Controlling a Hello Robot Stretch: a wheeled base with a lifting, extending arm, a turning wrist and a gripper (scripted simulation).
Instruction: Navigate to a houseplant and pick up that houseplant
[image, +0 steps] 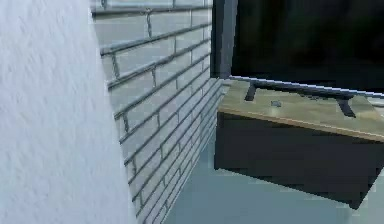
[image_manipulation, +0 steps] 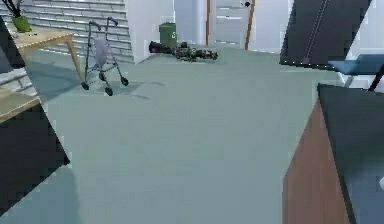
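**Task item.** In the arm side view, the houseplant (image_manipulation: 19, 23) appeared as a small green leafy shape at the far upper left. It stood on a light wooden surface (image_manipulation: 45, 40) with slim legs, next to a grey brick wall (image_manipulation: 70, 14).

**Pincer.** The state of the pincer could not be told, nor whether it carried anything.

**Forward view.**
- A plain pale wall (image: 50, 120) occupied the left, with the grey brick wall (image: 160, 90) running away beside it.
- A low cabinet (image: 290, 155) with a dark front and a wooden top stood against the brick wall on the right.
- A large dark screen (image: 300, 40) stood on the cabinet on two dark feet.
- Grey-green floor (image: 230, 200) lay in front of the cabinet.

**Arm side view.**
- A wheeled walking frame (image_manipulation: 103, 55) stood on the floor (image_manipulation: 180, 130) just right of the wooden surface.
- Farther back, a dark green bin (image_manipulation: 167, 35) stood near a white door (image_manipulation: 228, 20), with a dark object (image_manipulation: 197, 53) lying on the floor beside the bin.
- A dark panel (image_manipulation: 325, 30) stood at the upper right, with a blue seat (image_manipulation: 360, 68) below it.
- A counter (image_manipulation: 345, 150) with a dark top and brown side filled the lower right corner.
- The low cabinet (image_manipulation: 25, 145) showed again at the lower left.
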